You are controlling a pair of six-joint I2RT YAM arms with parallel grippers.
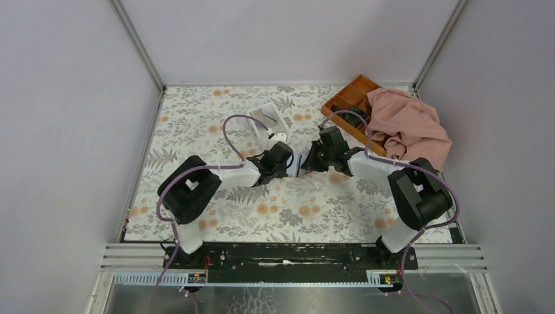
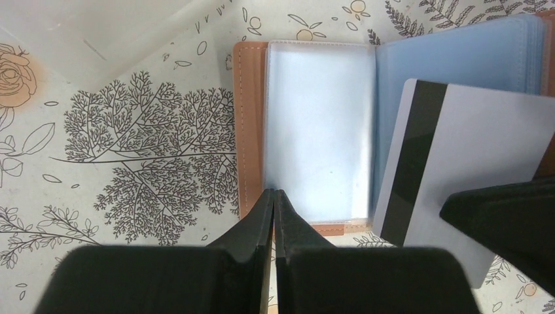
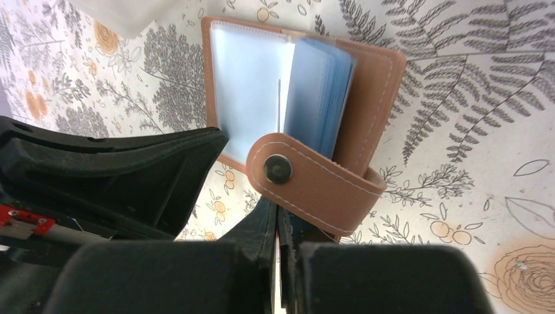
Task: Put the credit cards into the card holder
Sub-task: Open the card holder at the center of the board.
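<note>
The tan card holder point(image 2: 250, 131) lies open on the floral table, with clear sleeves point(image 2: 317, 131) showing. My left gripper point(image 2: 275, 193) is shut and empty, its tips on the near edge of the left sleeve. My right gripper point(image 3: 278, 213) is shut on a credit card point(image 2: 461, 163), light grey with a black stripe, held over the holder's right half of bluish sleeves point(image 3: 319, 95). In the right wrist view the card point(image 3: 279, 108) is edge-on, and the snap strap point(image 3: 314, 180) curls over my fingertips. From above, both grippers point(image 1: 288, 163) point(image 1: 309, 160) meet at the holder point(image 1: 300, 162).
A white box point(image 1: 268, 118) stands just behind the left gripper. An orange compartment tray point(image 1: 350, 101) sits at the back right, partly under a pink cloth point(image 1: 409, 124). The left arm's black body point(image 3: 118, 170) is close beside the right gripper.
</note>
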